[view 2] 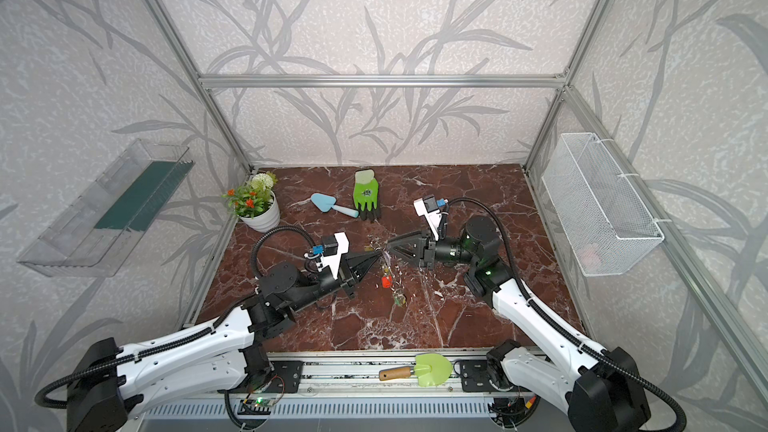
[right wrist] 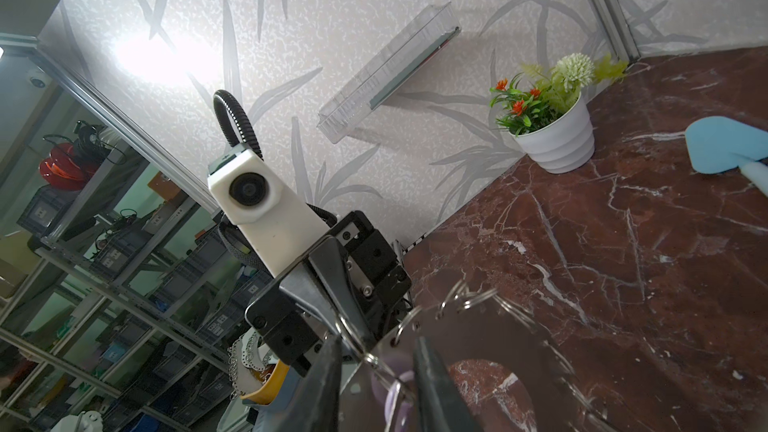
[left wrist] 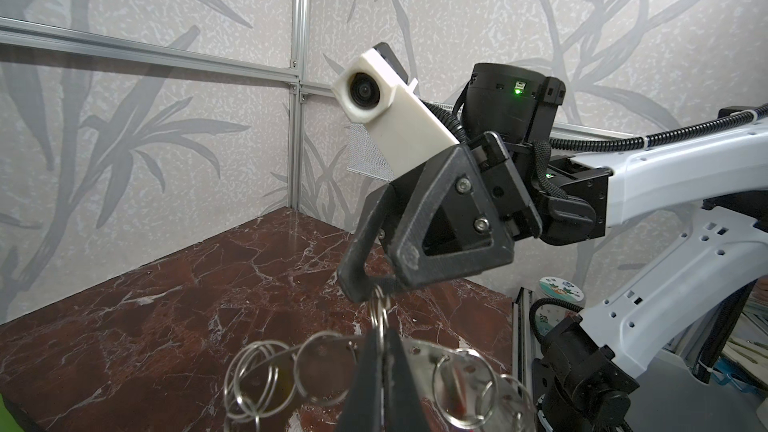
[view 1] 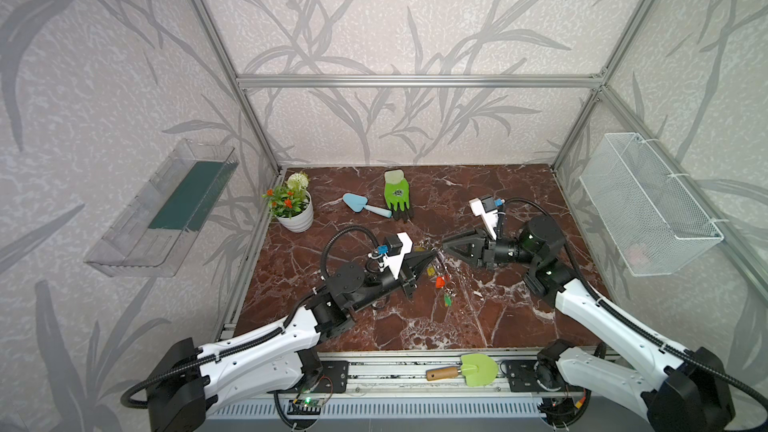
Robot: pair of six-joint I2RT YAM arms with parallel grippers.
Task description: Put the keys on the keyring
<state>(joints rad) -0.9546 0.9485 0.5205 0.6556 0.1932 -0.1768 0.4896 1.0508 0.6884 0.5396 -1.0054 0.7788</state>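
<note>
With the keyring clamped in the left hand, aloft on the near side of the green glove, and a split ring met by the right hand (whether gripped cannot be told), that ring could be dropped if the keyring is jolted.

Glove and trowel lie behind the keyring, plant at left.

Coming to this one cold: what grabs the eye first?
Mid-table, the two arms meet tip to tip: the left tool is clamped on the grey keyring, held above the marble tabletop, while the right tool has its tips at a small ring on the rim. Coloured key tags dangle below, and a bright green glove lies at the back.
</note>
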